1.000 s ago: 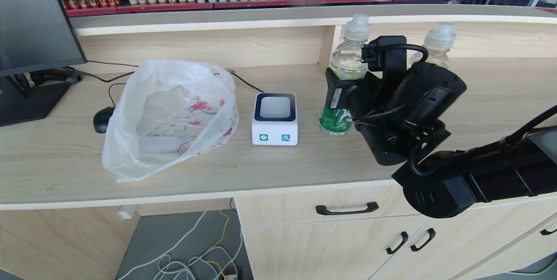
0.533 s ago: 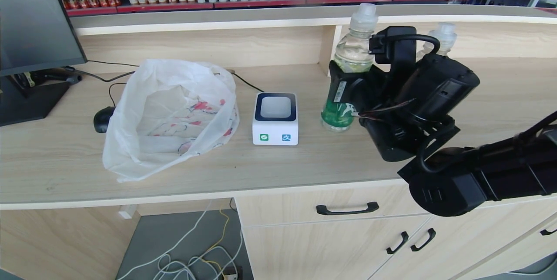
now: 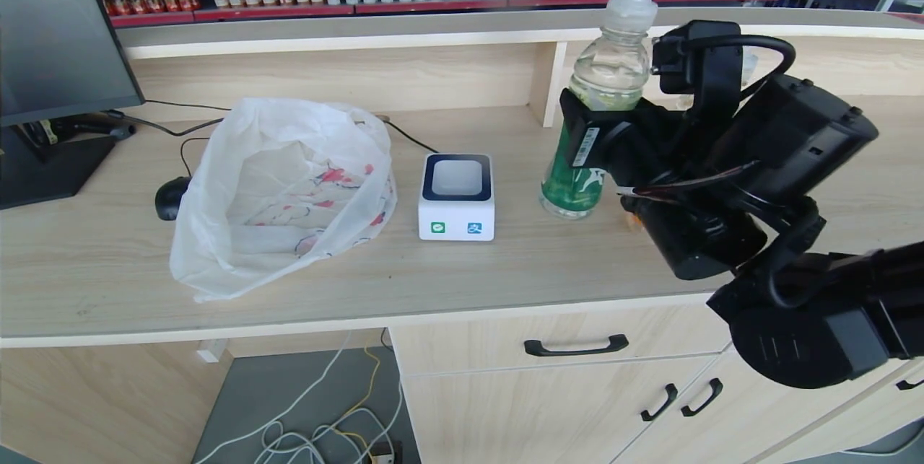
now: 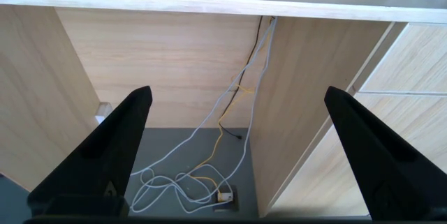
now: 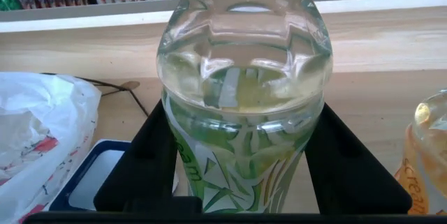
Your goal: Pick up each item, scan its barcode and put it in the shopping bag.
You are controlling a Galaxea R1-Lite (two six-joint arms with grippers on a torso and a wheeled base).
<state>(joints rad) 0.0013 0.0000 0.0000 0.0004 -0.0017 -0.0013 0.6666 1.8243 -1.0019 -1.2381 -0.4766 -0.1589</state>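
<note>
Left pincer (image 4: 237, 91): fingers spread wide with nothing between them, low in front of the bench (image 3: 108, 262), above loose cables (image 4: 188, 182) on the floor.
Mouse (image 3: 170, 198): black, on the bench just left of the bag.
Shopping bag (image 3: 281, 190): white thin plastic with red print, mouth open, slumped on the bench.
Scanner (image 3: 456, 197): small white box with a dark-framed window on top, between bag and bottle.
Bottle (image 3: 599, 110): clear plastic, pale cap, clear liquid, green label on the lower half; right of the scanner.
Bottle direction: long axis almost vertical, cap up, top leaning slightly to the robot's right; whether the base touches the bench I cannot tell.
Right pincer (image 3: 606, 139): closed around the bottle's middle, one black finger on each side.
Second bottle (image 5: 427, 158): orange label, just beside the held one.
</note>
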